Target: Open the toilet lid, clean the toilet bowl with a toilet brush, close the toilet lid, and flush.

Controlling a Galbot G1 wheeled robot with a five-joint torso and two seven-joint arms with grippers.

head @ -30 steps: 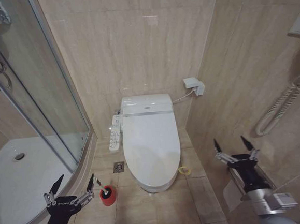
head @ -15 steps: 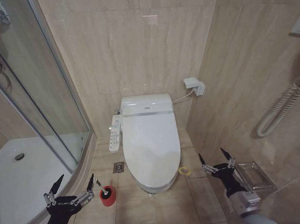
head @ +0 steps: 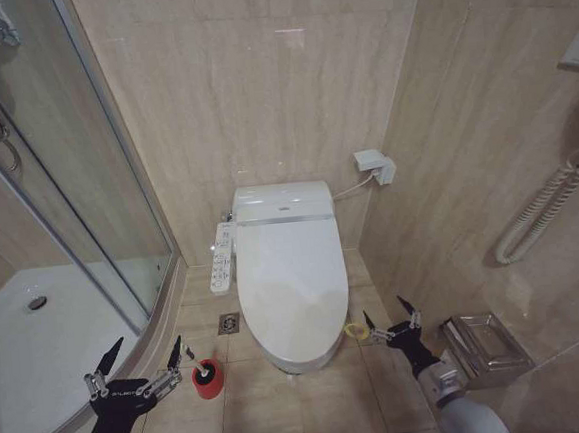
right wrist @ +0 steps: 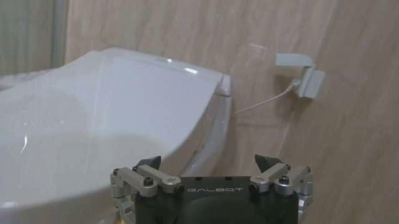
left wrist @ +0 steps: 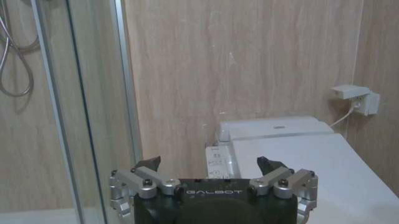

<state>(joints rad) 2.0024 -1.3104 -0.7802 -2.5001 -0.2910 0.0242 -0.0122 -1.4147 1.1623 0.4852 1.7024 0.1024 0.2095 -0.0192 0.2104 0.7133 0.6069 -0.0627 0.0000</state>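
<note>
The first step is in hand: the lid must be opened, and it is not yet touched. Nearest to the robot, the right gripper [head: 390,326] hangs low over the floor with its jaws released and empty, just beside the front right edge of the toilet. In the right wrist view the glossy rim of the toilet lid [head: 291,277] rises close ahead of the jaws and to one side, not between them. I judge that the next move calls for bringing one finger under the front lip of the lid and lifting it toward the tank. The left gripper [head: 135,371] waits at the other side near the shower, jaws also released, with the toilet brush [head: 206,374] in its red holder just beside it on the floor. The toilet bowl [head: 297,356] is hidden under the closed lid.
</note>
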